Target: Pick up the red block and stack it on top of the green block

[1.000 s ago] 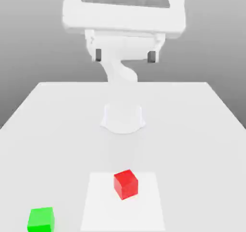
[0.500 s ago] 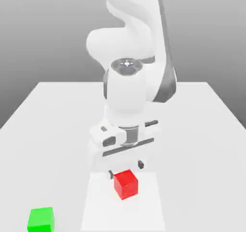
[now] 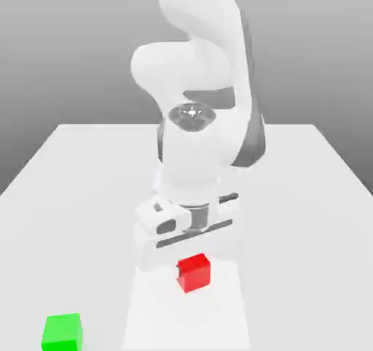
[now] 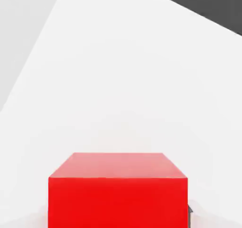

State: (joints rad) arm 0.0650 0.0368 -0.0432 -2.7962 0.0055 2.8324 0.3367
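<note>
**Ana:** Since a second ago the arm has swung down from high above the surface (image 3: 87, 167), and the gripper (image 3: 191, 263) now sits low over the red block (image 3: 194, 271). The block has shifted a little upward in the exterior view.

**Ben:** Is it holding the block?

**Ana:** I judge yes. The jaws stood wide a second ago and have now closed to a narrow gap. The hand body sits just behind the block's top in the exterior view, and in the hand view the red block (image 4: 118, 194) sits right up against the camera, so the gripper looks clamped on it. The block itself seems to rest on the surface, on a paler square patch (image 3: 146, 306).

**Ben:** Where is the target?

**Ana:** The green block (image 3: 62, 333) lies well apart from the red one, toward the exterior view's left and nearer the camera, close to the surface's front edge. So the coming move is a lift, then a carry left and forward.

**Ben:** Any obstacles?

**Ana:** Nothing stands between the two blocks. The main risk is the green block's nearness to the edge when the red one comes down.
</note>
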